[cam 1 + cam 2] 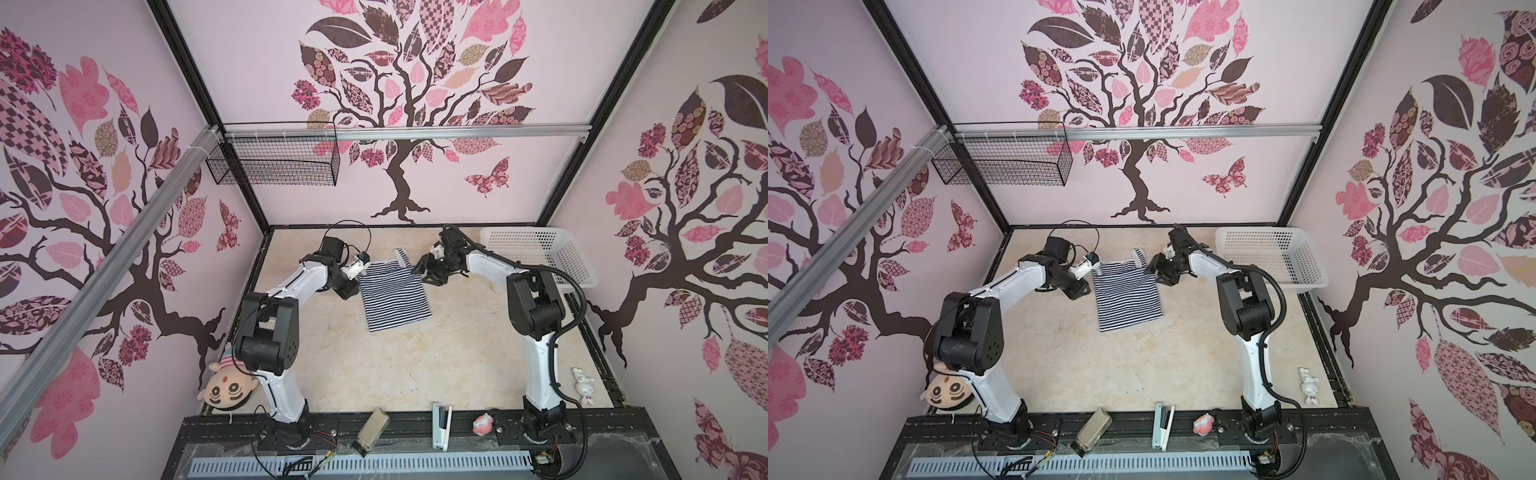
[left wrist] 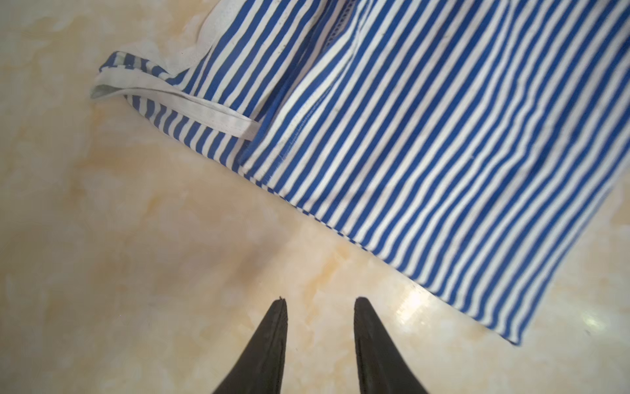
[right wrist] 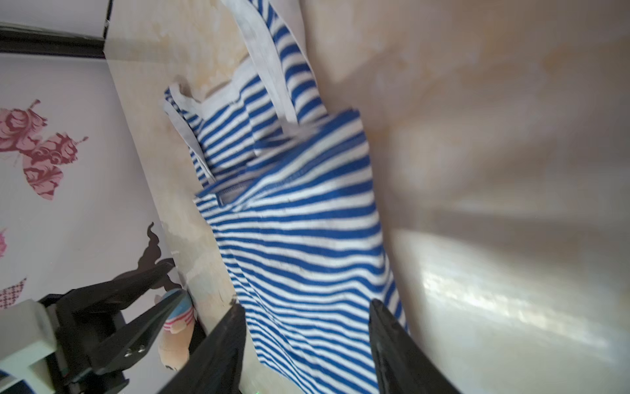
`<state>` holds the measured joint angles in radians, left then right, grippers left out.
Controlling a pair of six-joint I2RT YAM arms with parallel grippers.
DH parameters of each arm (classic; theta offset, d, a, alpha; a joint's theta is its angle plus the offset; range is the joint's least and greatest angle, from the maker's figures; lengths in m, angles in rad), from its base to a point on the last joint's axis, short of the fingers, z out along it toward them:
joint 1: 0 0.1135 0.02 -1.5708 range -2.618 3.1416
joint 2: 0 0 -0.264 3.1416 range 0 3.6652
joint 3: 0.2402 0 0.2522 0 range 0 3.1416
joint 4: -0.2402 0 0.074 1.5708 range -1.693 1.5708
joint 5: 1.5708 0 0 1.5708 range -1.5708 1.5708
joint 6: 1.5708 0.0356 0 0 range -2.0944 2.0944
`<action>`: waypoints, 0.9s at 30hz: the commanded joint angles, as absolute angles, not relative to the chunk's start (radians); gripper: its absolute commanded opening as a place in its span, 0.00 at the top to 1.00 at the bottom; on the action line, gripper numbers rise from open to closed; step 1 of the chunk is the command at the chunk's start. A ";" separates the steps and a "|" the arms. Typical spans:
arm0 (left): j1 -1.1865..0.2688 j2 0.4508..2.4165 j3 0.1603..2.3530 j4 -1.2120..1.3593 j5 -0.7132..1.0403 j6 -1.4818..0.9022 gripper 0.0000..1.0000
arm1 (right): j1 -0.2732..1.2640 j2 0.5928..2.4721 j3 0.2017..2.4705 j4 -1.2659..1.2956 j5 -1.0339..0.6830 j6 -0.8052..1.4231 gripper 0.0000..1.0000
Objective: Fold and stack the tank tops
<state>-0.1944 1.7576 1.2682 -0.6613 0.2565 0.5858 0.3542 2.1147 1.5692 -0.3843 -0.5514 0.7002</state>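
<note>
Worktop (image 1: 415, 365): marbled beige, inside a pink cell with tree decals.
Tank top (image 1: 392, 297): one striped piece, far centre of the worktop, between the two arms. It looks already doubled over, with a hem edge lying across the chest in both wrist views.
Axis: long side runs near to far, slightly skewed; straps (image 1: 401, 255) at the far end.
Left end effector (image 2: 319, 302): jaws spread, nothing between them, over bare worktop just beside the top's left edge. Cloth lies ahead of it and off to one side.
Right end effector (image 3: 305, 305): jaws spread at the top's far right corner, striped cloth showing between them, no pinch visible.
Nearer arm: right, by a little; it sits at the cloth edge, while the left stands just clear.
Arm pose: both reach far forward, elbows up, wrists angled in toward the top.
Next move, my guess: re-grip the far corners and fold along the long axis.
</note>
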 commanded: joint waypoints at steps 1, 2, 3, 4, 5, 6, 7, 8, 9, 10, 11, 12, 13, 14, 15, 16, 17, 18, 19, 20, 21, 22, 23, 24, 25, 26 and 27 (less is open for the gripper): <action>-0.202 1.668 1.189 -0.697 0.352 0.566 0.62 | 0.351 1.967 1.451 -0.396 -0.502 0.660 0.40; -0.205 1.643 1.159 -0.701 0.371 0.565 0.61 | 0.351 1.939 1.402 -0.380 -0.501 0.650 0.40; -0.208 1.622 1.133 -0.705 0.390 0.565 0.61 | 0.352 1.912 1.354 -0.368 -0.503 0.641 0.40; -0.213 1.610 1.113 -0.707 0.405 0.565 0.59 | 0.352 1.894 1.318 -0.356 -0.505 0.636 0.41; -0.220 1.601 1.093 -0.712 0.416 0.565 0.58 | 0.352 1.876 1.279 -0.342 -0.508 0.634 0.42; -0.232 1.599 1.082 -0.729 0.417 0.575 0.58 | 0.353 1.864 1.245 -0.331 -0.511 0.634 0.43; -0.241 1.603 1.075 -0.740 0.416 0.582 0.58 | 0.355 1.856 1.222 -0.320 -0.513 0.631 0.43; -0.248 1.609 1.065 -0.739 0.416 0.583 0.57 | 0.356 1.853 1.201 -0.310 -0.517 0.629 0.44; -0.255 1.617 1.056 -0.739 0.416 0.587 0.57 | 0.359 1.853 1.183 -0.305 -0.523 0.626 0.45; -0.258 1.625 1.050 -0.736 0.419 0.586 0.57 | 0.362 1.854 1.174 -0.300 -0.525 0.622 0.45; -0.259 1.638 1.048 -0.733 0.422 0.582 0.57 | 0.365 1.855 1.164 -0.298 -0.526 0.617 0.47; -0.262 1.652 1.051 -0.737 0.427 0.582 0.57 | 0.369 1.856 1.157 -0.296 -0.524 0.613 0.48; -0.261 1.662 1.054 -0.738 0.431 0.581 0.57 | 0.373 1.857 1.151 -0.291 -0.527 0.611 0.50; -0.263 1.673 1.055 -0.734 0.435 0.576 0.57 | 0.378 1.858 1.146 -0.284 -0.528 0.610 0.51; -0.263 1.687 1.059 -0.731 0.438 0.574 0.57 | 0.381 1.861 1.143 -0.281 -0.526 0.611 0.53; -0.264 1.699 1.063 -0.729 0.436 0.571 0.57 | 0.383 1.863 1.142 -0.281 -0.528 0.610 0.54; -0.265 1.709 1.069 -0.724 0.436 0.565 0.57 | 0.384 1.866 1.142 -0.279 -0.529 0.611 0.55; -0.264 1.719 1.074 -0.720 0.433 0.561 0.57 | 0.386 1.868 1.143 -0.278 -0.529 0.610 0.56; -0.265 1.725 1.080 -0.718 0.433 0.558 0.57 | 0.385 1.867 1.143 -0.276 -0.528 0.610 0.57; -0.263 1.729 1.084 -0.714 0.434 0.551 0.57 | 0.385 1.866 1.145 -0.277 -0.524 0.608 0.58; -0.261 1.731 1.086 -0.708 0.435 0.544 0.57 | 0.386 1.865 1.149 -0.280 -0.519 0.607 0.58; -0.262 1.733 1.089 -0.706 0.436 0.543 0.57 | 0.385 1.867 1.154 -0.281 -0.521 0.605 0.58; -0.261 1.738 1.093 -0.707 0.439 0.537 0.57 | 0.386 1.872 1.159 -0.282 -0.523 0.605 0.58; -0.259 1.743 1.101 -0.709 0.442 0.533 0.57 | 0.385 1.877 1.167 -0.285 -0.523 0.607 0.59; -0.259 1.750 1.108 -0.713 0.445 0.531 0.57 | 0.385 1.886 1.175 -0.288 -0.526 0.605 0.59; -0.258 1.756 1.113 -0.714 0.449 0.530 0.57 | 0.386 1.892 1.183 -0.294 -0.526 0.604 0.60; -0.258 1.763 1.119 -0.715 0.449 0.527 0.57 | 0.385 1.899 1.191 -0.297 -0.526 0.600 0.60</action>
<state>-0.2619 1.7443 1.0870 -0.7258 0.4221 0.5434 0.3782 1.8767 1.1458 -0.2810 -0.5247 0.6201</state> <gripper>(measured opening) 0.433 0.400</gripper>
